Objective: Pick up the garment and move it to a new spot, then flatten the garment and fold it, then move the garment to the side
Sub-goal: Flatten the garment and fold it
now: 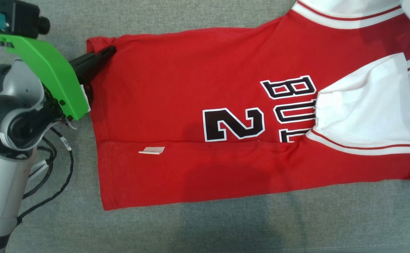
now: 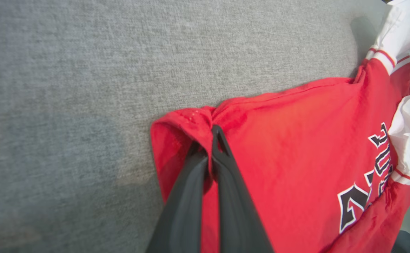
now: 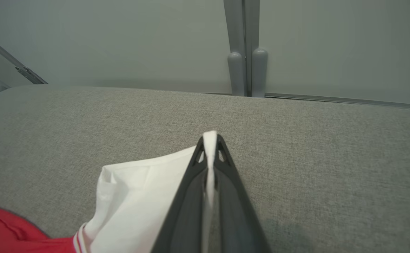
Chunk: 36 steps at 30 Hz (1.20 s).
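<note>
Hem of the red jersey (image 1: pixel 177 88) sits pinched in my left gripper (image 2: pixel 212 136). My right gripper (image 3: pixel 210 138) clamps its white sleeve (image 3: pixel 134 196); grey upholstery (image 1: pixel 226 228) surrounds.

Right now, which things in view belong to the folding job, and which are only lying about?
Belong to the job: red jersey, left pincer shut on its hem corner, right pincer shut on its white sleeve.

Only lying about: grey padded surface under the jersey, black cables beside the left arm, grey posts behind the surface.
</note>
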Available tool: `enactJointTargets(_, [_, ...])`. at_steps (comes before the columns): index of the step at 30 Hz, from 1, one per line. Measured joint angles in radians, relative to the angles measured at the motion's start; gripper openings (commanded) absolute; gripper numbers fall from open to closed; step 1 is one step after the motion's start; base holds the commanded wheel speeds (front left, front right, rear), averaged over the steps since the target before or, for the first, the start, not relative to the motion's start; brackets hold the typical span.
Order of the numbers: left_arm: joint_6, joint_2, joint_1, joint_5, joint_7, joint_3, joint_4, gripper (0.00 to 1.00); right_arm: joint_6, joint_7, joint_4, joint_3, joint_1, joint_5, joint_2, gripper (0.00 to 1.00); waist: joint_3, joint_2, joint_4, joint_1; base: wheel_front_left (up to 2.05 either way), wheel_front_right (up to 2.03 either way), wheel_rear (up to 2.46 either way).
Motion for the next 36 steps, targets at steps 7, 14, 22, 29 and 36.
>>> enactJointTargets(7, [-0.036, -0.008, 0.053, 0.026, -0.1, 0.007, 0.012, 0.0, 0.009, -0.059, -0.033, 0.008, 0.146, 0.008, -0.004, 0.0, -0.056, 0.0, -0.012, 0.0, 0.0, 0.0, 0.0])
enactJointTargets(14, [-0.072, -0.013, 0.126, 0.078, -0.175, -0.015, 0.035, 0.0, 0.017, -0.133, -0.087, -0.009, 0.266, 0.03, -0.007, 0.0, -0.125, 0.0, -0.019, 0.0, 0.0, 0.0, 0.0])
enactJointTargets(22, [-0.084, -0.017, 0.212, 0.102, -0.242, -0.031, 0.08, 0.0, 0.017, -0.174, -0.151, -0.009, 0.42, 0.051, -0.014, 0.0, -0.217, 0.0, -0.023, 0.0, 0.0, 0.0, 0.0])
enactJointTargets(29, [-0.088, -0.011, 0.289, 0.123, -0.285, -0.036, 0.105, 0.0, -0.013, -0.201, -0.193, -0.011, 0.561, 0.061, -0.021, 0.0, -0.299, 0.0, -0.034, -0.0001, 0.0, 0.0, 0.0])
enactJointTargets(36, [-0.095, -0.005, 0.353, 0.14, -0.312, -0.062, 0.113, 0.0, -0.049, -0.227, -0.257, -0.031, 0.681, 0.079, -0.021, 0.0, -0.367, 0.0, -0.051, -0.0001, 0.0, 0.0, 0.0])
